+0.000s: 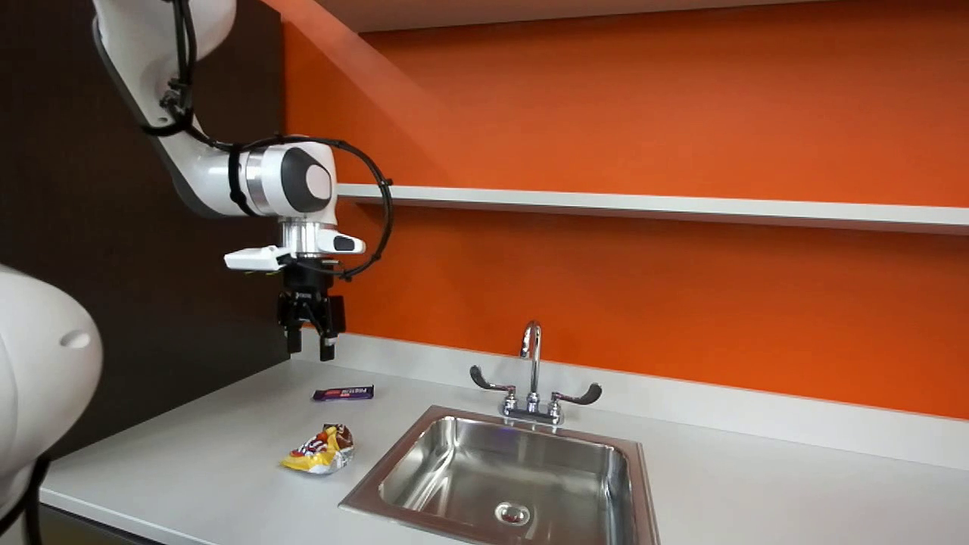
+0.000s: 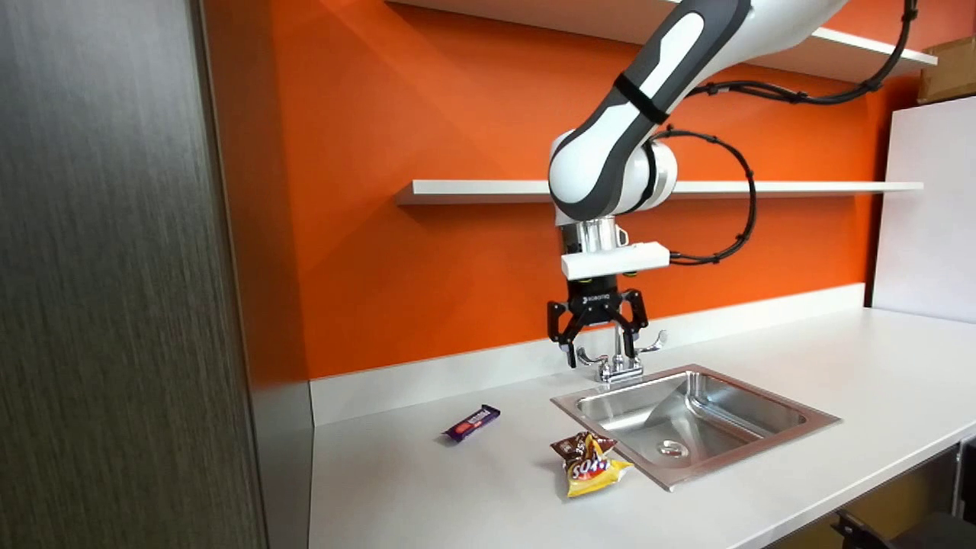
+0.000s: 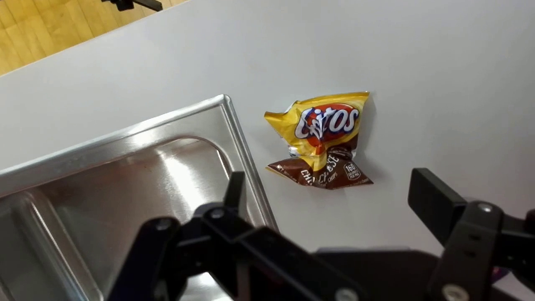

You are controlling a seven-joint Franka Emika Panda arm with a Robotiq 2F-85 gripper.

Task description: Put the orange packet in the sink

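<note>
The orange packet, a crinkled yellow and brown snack bag, lies on the light grey counter beside the sink in both exterior views [image 1: 318, 452] [image 2: 589, 465]. In the wrist view the packet [image 3: 330, 133] lies to the right of the sink corner. The steel sink [image 1: 397, 454] is set in the counter; its rim also shows in an exterior view [image 2: 751, 448] and the wrist view [image 3: 213, 121]. My gripper [image 1: 310, 348] [image 2: 601, 355] is open and empty, pointing down, well above the counter. In the wrist view its fingers [image 3: 332, 192] are wide apart, below the packet in the picture, touching nothing.
A flat purple packet [image 1: 344, 393] [image 2: 472, 423] lies on the counter near the back wall. A chrome two-handled faucet [image 1: 534, 371] rises behind the sink. A white shelf [image 1: 651, 203] [image 2: 488, 188] runs along the orange wall. A dark panel [image 1: 151, 303] [image 2: 114, 305] closes one counter end.
</note>
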